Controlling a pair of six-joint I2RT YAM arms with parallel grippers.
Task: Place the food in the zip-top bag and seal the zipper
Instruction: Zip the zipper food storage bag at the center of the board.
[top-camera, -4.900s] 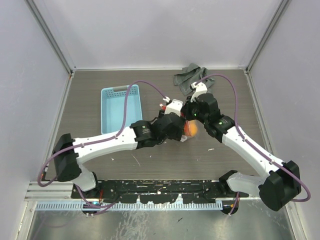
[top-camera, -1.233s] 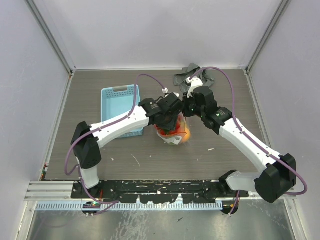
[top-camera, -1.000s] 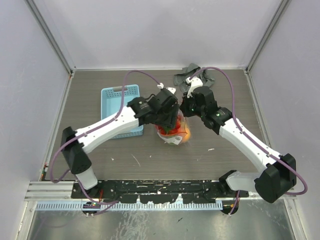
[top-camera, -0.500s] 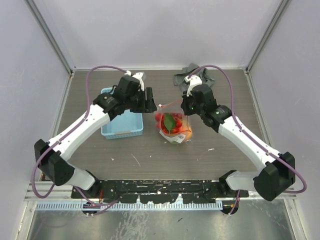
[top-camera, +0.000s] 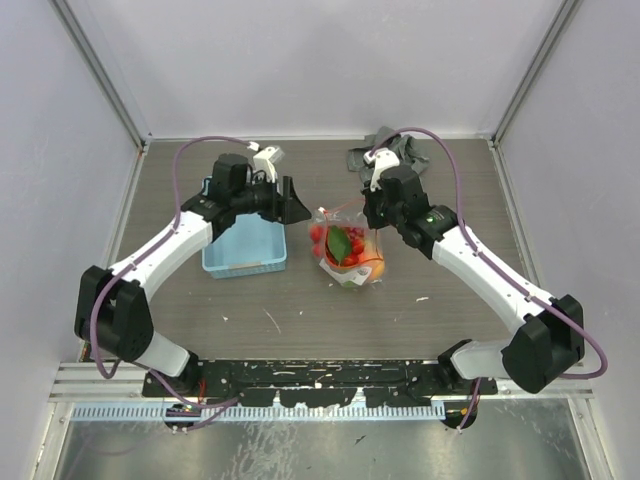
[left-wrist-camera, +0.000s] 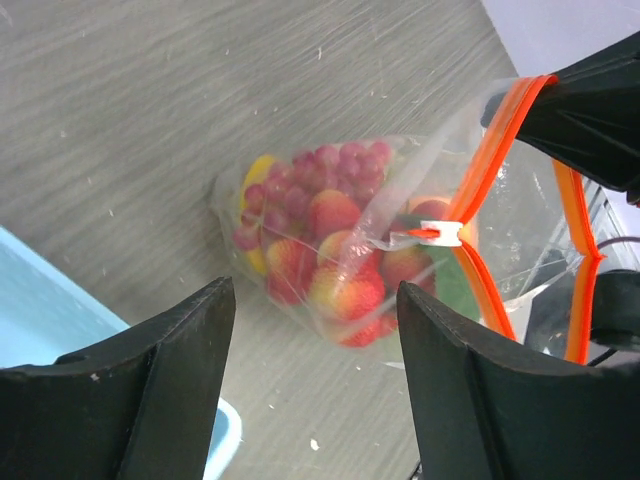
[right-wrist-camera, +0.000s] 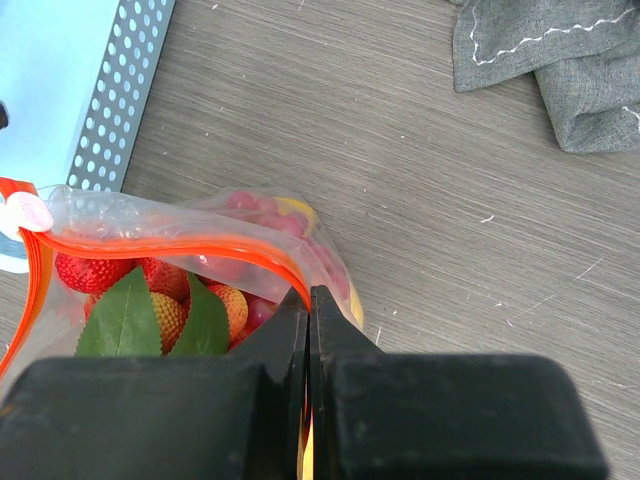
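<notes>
**A:** Where is the zip-top bag (top-camera: 348, 252)?

**B:** On the table (top-camera: 300, 305), just beside the blue basket (top-camera: 236, 238), on its right side in the overhead view. The two don't touch. The bag slumps with its mouth lifted on the side away from the basket.

**A:** And the food?

**B:** It's inside the bag: strawberries (right-wrist-camera: 92, 272), purple grapes (left-wrist-camera: 300, 188), a bit of yellow lemon (left-wrist-camera: 258, 170) and a green leaf (right-wrist-camera: 125, 322).

**A:** What holds the mouth up?

**B:** The right gripper (right-wrist-camera: 309, 318). Its jaws are pressed together, pinching the zipper (right-wrist-camera: 170, 245) on the bag's far side from the basket.

**A:** Is the zipper sealed?

**B:** No. In the left wrist view two orange strips stand apart, and one carries a small white tab (left-wrist-camera: 438, 236).

**A:** And the left gripper (left-wrist-camera: 315, 395)?

**B:** It's above the basket's far right corner. Its fingers are spread with nothing between them, pointing toward the bag and clear of it.

**A:** Anything else?

**B:** A grey cloth (top-camera: 378, 160), well apart from the basket, beyond the bag.
</notes>
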